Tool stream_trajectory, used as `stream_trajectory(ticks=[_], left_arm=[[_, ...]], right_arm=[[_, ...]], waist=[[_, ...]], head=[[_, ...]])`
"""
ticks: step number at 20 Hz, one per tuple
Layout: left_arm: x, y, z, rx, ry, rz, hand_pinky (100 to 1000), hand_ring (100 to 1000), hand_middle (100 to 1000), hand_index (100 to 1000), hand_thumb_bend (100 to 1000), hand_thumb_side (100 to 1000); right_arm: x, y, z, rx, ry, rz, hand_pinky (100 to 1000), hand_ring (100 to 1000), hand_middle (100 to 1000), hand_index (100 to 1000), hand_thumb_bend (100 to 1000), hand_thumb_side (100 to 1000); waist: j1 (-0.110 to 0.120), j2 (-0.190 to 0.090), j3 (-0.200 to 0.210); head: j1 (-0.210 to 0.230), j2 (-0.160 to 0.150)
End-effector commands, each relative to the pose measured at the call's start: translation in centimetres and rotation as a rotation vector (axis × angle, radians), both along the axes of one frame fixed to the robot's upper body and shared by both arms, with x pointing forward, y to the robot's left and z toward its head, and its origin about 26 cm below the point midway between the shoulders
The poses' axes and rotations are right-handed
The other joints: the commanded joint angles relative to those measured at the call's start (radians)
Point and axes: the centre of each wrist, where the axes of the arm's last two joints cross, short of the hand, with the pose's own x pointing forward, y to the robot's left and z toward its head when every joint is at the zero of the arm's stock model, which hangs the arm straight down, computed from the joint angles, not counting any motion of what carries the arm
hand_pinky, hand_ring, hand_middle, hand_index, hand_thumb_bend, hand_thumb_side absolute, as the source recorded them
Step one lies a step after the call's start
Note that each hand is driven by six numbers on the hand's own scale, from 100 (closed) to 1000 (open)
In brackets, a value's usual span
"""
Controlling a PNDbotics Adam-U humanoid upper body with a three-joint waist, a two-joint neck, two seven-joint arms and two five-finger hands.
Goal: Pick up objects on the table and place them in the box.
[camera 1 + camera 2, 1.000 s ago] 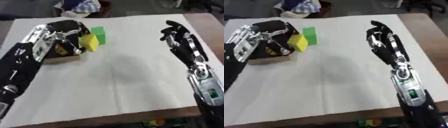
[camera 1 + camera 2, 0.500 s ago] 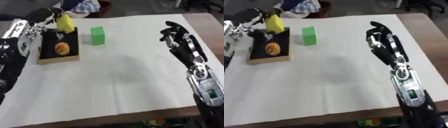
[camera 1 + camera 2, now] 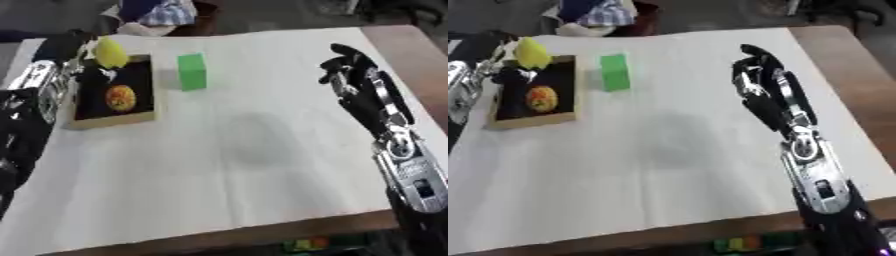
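Observation:
A shallow wooden box [image 3: 152, 89] with a dark floor lies at the table's far left. An orange, roundish object [image 3: 120, 97] rests inside it. Over the box's far end hangs a yellow object [image 3: 109, 52], with my left hand [image 3: 66, 48] curled on it from the left; the fingers are partly blurred. A green block [image 3: 192, 71] stands upright on the white cloth just right of the box, untouched. My right hand [image 3: 760, 82] hovers over the table's right side, fingers relaxed and holding nothing, well apart from the block.
White cloth [image 3: 245, 150] covers the table; bare brown tabletop [image 3: 420, 65] shows along the right edge. A bundle of blue and white fabric [image 3: 157, 12] lies beyond the far edge. Small coloured pieces [image 3: 306, 244] show below the near edge.
My left hand has carried the yellow object from the box's near right side up to its far end, uncovering the orange object. The right hand and green block stay put.

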Motion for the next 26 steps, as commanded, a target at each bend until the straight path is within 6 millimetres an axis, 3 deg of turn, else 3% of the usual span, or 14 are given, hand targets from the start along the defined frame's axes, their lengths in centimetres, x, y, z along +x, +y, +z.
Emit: stream_trajectory(ticks=[1, 4, 7, 10, 18, 26], left_arm=[[0.3, 0.6, 3.2, 0.027, -0.062, 0.010, 832, 839, 871, 937, 547, 654], [0.3, 0.5, 4.6, 0.041, -0.090, -0.001, 834, 840, 868, 938, 552, 656], [0.3, -0.4, 6.0, 0.011, -0.148, -0.054, 834, 817, 828, 907, 448, 598], [0.6, -1.6, 6.5, -0.039, -0.162, -0.159, 838, 818, 817, 901, 430, 580], [1.4, -3.5, 6.0, -0.046, -0.002, -0.331, 841, 820, 815, 895, 415, 596], [1.8, -4.9, 4.0, -0.080, 0.053, -0.380, 840, 816, 820, 903, 488, 749]], right_arm=[[0.1, -0.4, 0.8, 0.000, -0.024, -0.005, 752, 619, 670, 895, 100, 664], [0.1, -0.4, 0.8, 0.000, -0.023, -0.004, 752, 619, 670, 896, 100, 666], [0.1, -0.3, 0.7, 0.000, -0.022, 0.000, 752, 619, 670, 896, 100, 668], [0.2, -0.1, 0.8, 0.000, -0.025, 0.009, 752, 619, 671, 897, 100, 669], [0.4, 0.5, 1.3, 0.002, -0.032, 0.032, 752, 618, 671, 898, 100, 674], [0.5, 0.7, 1.5, 0.009, -0.035, 0.041, 751, 618, 662, 899, 100, 678]], waist=[[0.006, -0.018, -0.003], [0.007, -0.019, -0.006], [0.007, -0.019, -0.010], [0.007, -0.016, -0.019], [0.005, 0.008, -0.075], [0.002, 0.028, -0.106]], head=[[-0.002, 0.005], [-0.003, 0.005], [-0.004, 0.005], [-0.002, 0.005], [0.009, 0.005], [0.020, 0.005]])
